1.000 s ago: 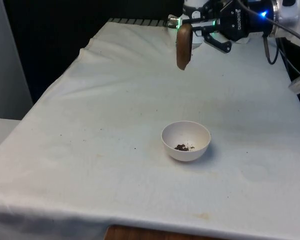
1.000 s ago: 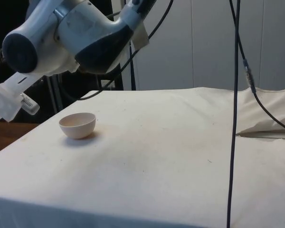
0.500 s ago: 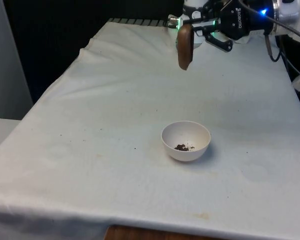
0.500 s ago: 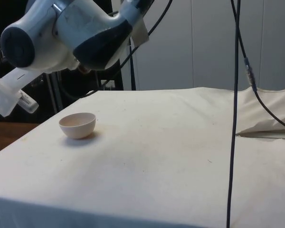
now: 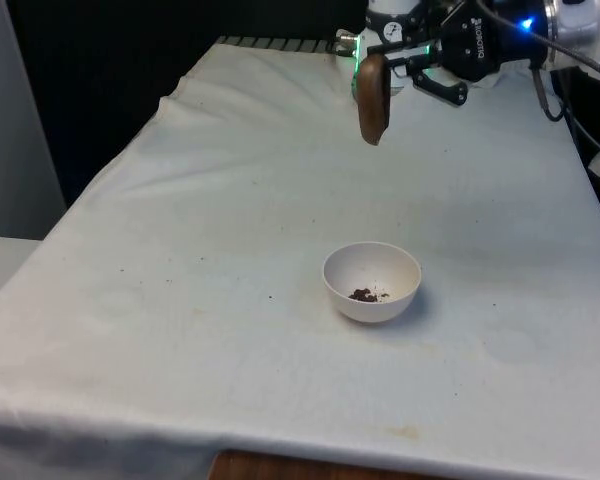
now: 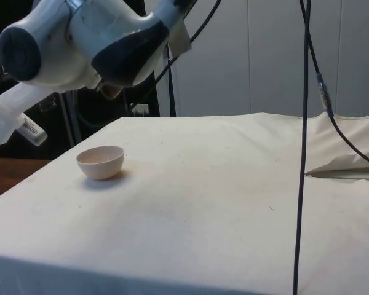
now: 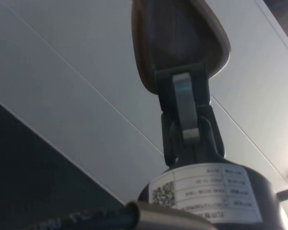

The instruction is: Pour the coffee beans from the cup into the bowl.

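Observation:
A brown wooden cup (image 5: pixel 371 96) hangs high over the table's far end, turned on its side. My gripper (image 5: pixel 392 62) lies level and is shut on the cup's rim. From the wrist, the cup (image 7: pixel 179 38) shows with one finger (image 7: pixel 183 103) pressed over its edge. A white bowl (image 5: pixel 371 281) sits on the cloth nearer the front edge, with a small heap of coffee beans (image 5: pixel 368 295) at its bottom. In the side view the bowl (image 6: pixel 100 161) rests at the left, below and apart from the arm (image 6: pixel 86 40).
The white cloth (image 5: pixel 230 250) is flat around the bowl, with a few stray specks to its left. A black cable (image 6: pixel 304 141) hangs down in front of the side camera. The cloth (image 6: pixel 347 153) bunches into a fold in the side view, at the right.
The gripper with the cup has shifted slightly towards the front view's right and tilted a little. The bowl has stayed put.

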You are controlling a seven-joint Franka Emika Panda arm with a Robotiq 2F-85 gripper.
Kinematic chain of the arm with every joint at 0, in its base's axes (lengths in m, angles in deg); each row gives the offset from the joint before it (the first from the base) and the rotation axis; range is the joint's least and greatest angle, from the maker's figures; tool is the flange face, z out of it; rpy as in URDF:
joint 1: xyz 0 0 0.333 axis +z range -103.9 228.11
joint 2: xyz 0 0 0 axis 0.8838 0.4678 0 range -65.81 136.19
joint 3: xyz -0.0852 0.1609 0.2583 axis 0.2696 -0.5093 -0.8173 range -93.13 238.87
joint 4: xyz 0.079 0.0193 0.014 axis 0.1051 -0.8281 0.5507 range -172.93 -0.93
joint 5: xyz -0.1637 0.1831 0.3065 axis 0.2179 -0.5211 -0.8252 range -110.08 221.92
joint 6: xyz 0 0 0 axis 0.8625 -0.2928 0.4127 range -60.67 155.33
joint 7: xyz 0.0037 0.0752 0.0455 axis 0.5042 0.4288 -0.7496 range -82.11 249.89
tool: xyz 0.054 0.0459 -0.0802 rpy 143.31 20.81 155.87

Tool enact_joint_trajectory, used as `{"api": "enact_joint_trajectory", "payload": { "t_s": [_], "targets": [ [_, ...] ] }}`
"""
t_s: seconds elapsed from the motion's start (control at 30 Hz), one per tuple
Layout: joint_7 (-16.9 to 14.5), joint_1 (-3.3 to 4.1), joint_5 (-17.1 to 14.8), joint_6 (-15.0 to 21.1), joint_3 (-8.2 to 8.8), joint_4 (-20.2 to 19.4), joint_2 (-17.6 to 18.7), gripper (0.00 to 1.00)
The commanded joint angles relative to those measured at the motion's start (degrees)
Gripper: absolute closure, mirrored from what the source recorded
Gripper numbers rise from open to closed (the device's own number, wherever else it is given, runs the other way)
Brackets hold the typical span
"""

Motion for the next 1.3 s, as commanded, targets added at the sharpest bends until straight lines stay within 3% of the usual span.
{"api": "enact_joint_trajectory", "payload": {
  "t_s": [0.0,0.03,0.1,0.23,0.27,0.3,0.57,0.6,0.63,0.9,0.93,0.97,1.17,1.2,1.23,1.27],
  "targets": [
    [0.0,-0.06,-0.2,0.1,0.0,0.1,0.0,0.99],
    [0.4,-0.57,-0.8,1.2,-0.4,0.0,-0.2,0.99],
    [0.6,-0.8,-1.4,1.9,-0.4,0.1,-0.3,0.99],
    [0.9,-1.03,-2.1,2.8,-0.4,0.1,-0.4,0.99],
    [0.6,-0.57,-1.5,2.0,0.06,0.2,-0.2,0.99],
    [0.9,-1.2,-2.5,3.3,-0.34,0.1,-0.5,0.99],
    [1.1,-1.78,-4.2,5.0,-0.4,0.2,-0.7,0.99],
    [0.8,-1.15,-3.5,4.0,0.06,0.5,-0.3,0.99],
    [1.1,-1.83,-4.4,5.3,-0.4,0.2,-0.7,0.99],
    [1.3,-2.41,-6.6,7.0,-0.34,0.1,-1.1,0.99],
    [1.0,-1.78,-6.1,5.9,0.11,0.5,-0.6,0.99],
    [1.3,-2.46,-6.9,7.2,-0.34,0.1,-1.1,0.99],
    [1.5,-2.75,-8.7,8.4,-0.34,-0.1,-1.5,0.99],
    [1.0,-2.12,-8.2,7.2,0.17,0.5,-1.0,0.99],
    [1.5,-2.81,-8.9,8.6,-0.34,-0.2,-1.5,0.99],
    [1.5,-2.86,-9.2,8.8,-0.34,-0.2,-1.6,0.99]
  ]
}}
